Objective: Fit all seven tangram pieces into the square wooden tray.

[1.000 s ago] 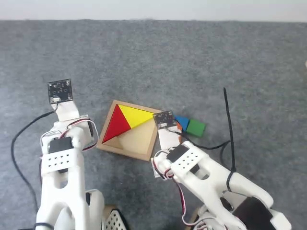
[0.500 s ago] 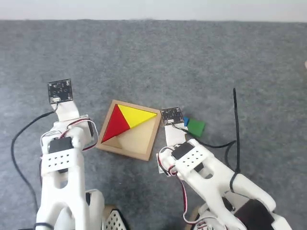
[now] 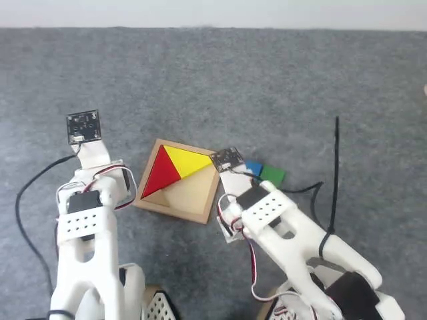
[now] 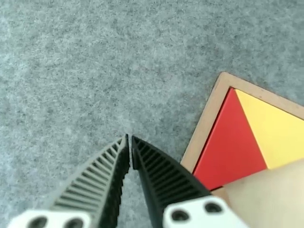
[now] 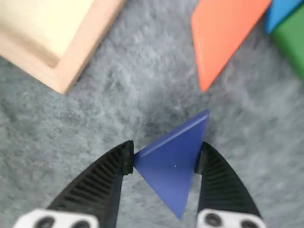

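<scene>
The square wooden tray (image 3: 202, 212) lies mid-table holding a red triangle (image 3: 162, 175) and a yellow triangle (image 3: 189, 161); its other half is bare wood. My right gripper (image 5: 165, 151) is shut on a dark blue triangle (image 5: 173, 164), one finger against each side, just off the tray's corner (image 5: 61, 71). An orange piece (image 5: 223, 33), a light blue piece (image 3: 253, 167) and a green piece (image 3: 273, 176) lie close together to the right of the tray. My left gripper (image 4: 128, 139) is shut and holds nothing, over carpet left of the tray's rim (image 4: 204, 128).
Grey carpet covers the whole table, with open room behind and to the far right of the tray. A black cable (image 3: 330, 180) stands up beside the right arm. The left arm's base (image 3: 87, 267) fills the near left.
The right arm's wrist swung right, then back left toward the tray's right edge, uncovering more of the light blue piece. The left arm has not moved.
</scene>
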